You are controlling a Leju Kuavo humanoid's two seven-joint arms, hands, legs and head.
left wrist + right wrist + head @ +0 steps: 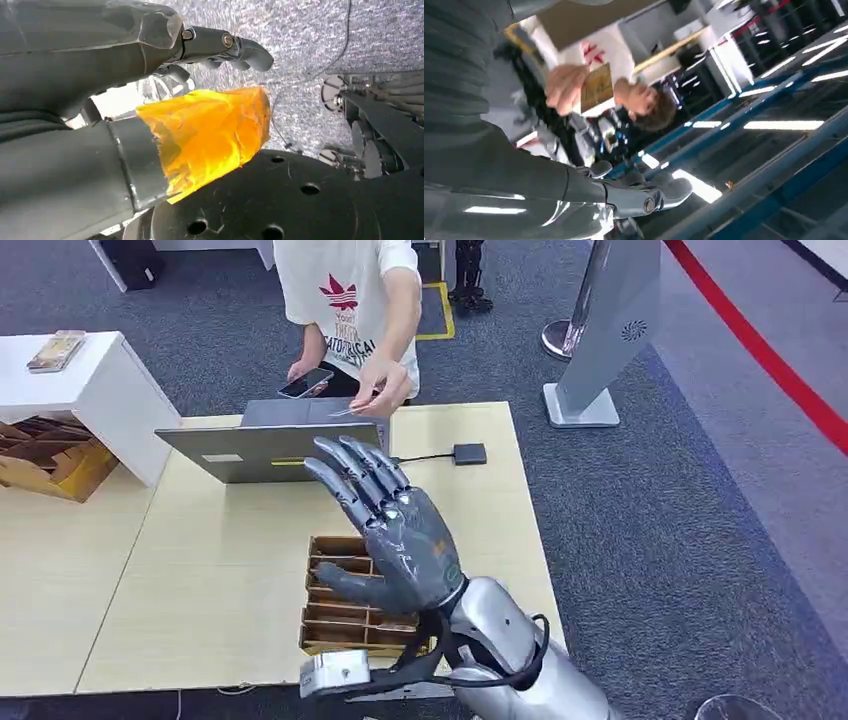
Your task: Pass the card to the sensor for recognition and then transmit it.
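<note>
1. Grey and open, my right hand (395, 530) is up over the wooden table (200, 570), with its fingers spread apart and nothing in them.
2. Just past those fingertips a person's hand (383, 385) pinches the card (350, 409) by one end. The card is close to my hand but not touching it.
3. From my right wrist I see the same card (597, 88), brown and flat, held up in the person's hand (566, 87).
4. The person's other hand holds a phone (305, 383).
5. An open laptop (265, 445) stands between my right hand and the person.
6. A small dark card reader (469, 453) lies on the table off to the side of my fingers, with a cable going to the laptop.
7. Under my palm sits a wooden box with slots (345, 600).
8. My left hand (165, 55) hangs low over grey carpet. Its fingers are curled a bit, and I cannot tell if they are closed. An orange wrap (210, 130) covers its thumb tip.
</note>
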